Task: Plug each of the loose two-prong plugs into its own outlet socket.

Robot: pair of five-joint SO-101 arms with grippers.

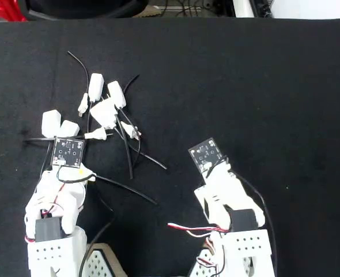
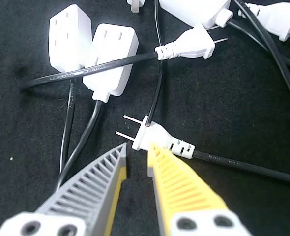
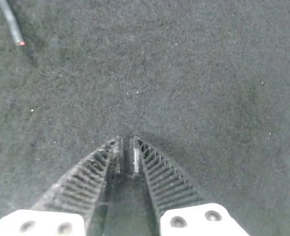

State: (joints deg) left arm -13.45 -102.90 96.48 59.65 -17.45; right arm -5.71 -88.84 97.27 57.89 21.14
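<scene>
A white two-prong plug (image 2: 157,139) on a black cord lies right in front of my left gripper (image 2: 137,146), its prongs pointing away from the yellow fingertip (image 2: 153,150). The fingers stand almost together, with nothing between them. Just beyond lie two white outlet sockets (image 2: 69,34) (image 2: 110,56) side by side, with a cable across them. A second plug (image 2: 191,42) lies past them. From above, these sockets (image 1: 51,122) (image 1: 70,128) sit at the left of the pile, with more sockets (image 1: 104,112) (image 1: 95,85) and plugs (image 1: 95,135) behind. My right gripper (image 3: 127,142) is shut and empty over bare black cloth.
Loose black cords (image 1: 127,150) cross the cloth between the pile and the right arm (image 1: 227,196). One cut cord end (image 3: 13,27) lies far ahead of the right gripper. The table's right half is plain black cloth (image 1: 274,104).
</scene>
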